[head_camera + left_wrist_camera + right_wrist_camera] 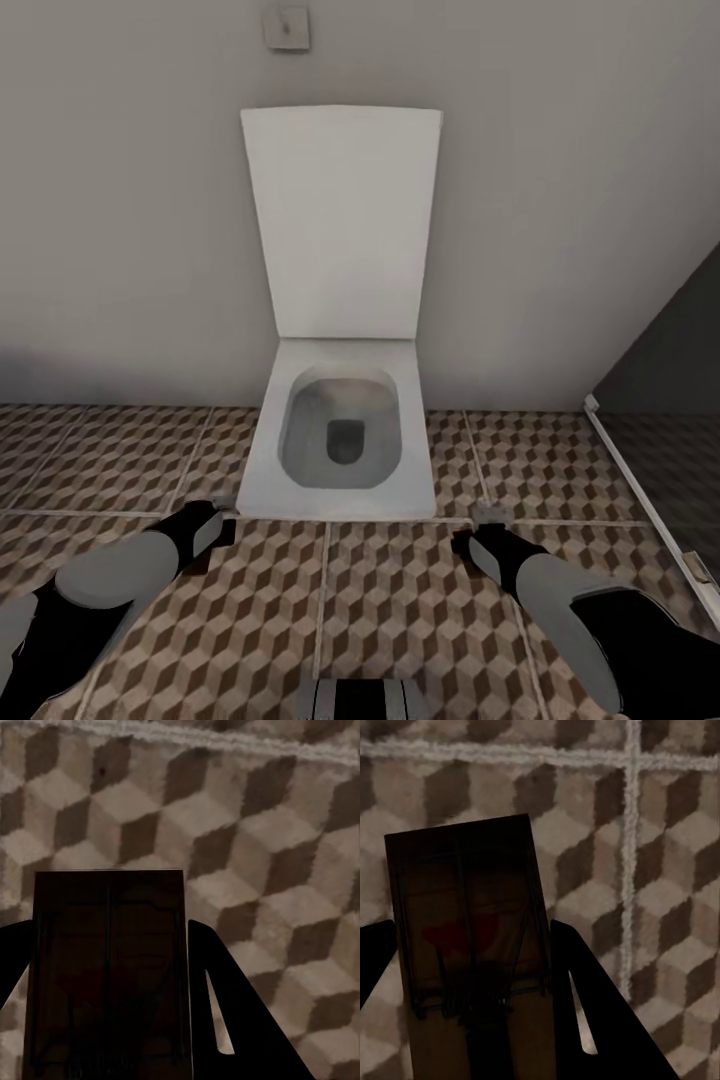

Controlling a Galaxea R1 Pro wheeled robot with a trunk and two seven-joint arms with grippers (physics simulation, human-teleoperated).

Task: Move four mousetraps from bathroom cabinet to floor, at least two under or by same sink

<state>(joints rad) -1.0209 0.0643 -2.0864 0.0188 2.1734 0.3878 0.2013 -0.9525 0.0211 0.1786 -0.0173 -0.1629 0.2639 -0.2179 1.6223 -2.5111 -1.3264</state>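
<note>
Head view: the robot is facing a square white toilet (340,440) with its lid up against a grey wall, and the bathroom floor (400,600) of cube-print tiles is spreading out beneath. Both arms are reaching forward and low; the left tool (222,512) is hovering just beside the toilet's near left corner, the right tool (485,520) near its right corner; what they are carrying is too small to tell here. Left wrist view: a mousetrap (109,975), a dark flat rectangular board, is sitting between the two black fingers (225,1012), which are closing on its long edges, with tile below it. Right wrist view: a second mousetrap (472,945) is likewise being clamped between the fingers (592,997), its wire frame and a red patch showing on the top face; a grout crossing is lying beyond it. Judging handling: these are looking light, stiff and thin, so gripping across the narrow width by the board edges, clear of the wire, is seeming the sound hold, with little squeeze needed. Both are being carried above the floor; whether either is touching it I cannot tell.
</note>
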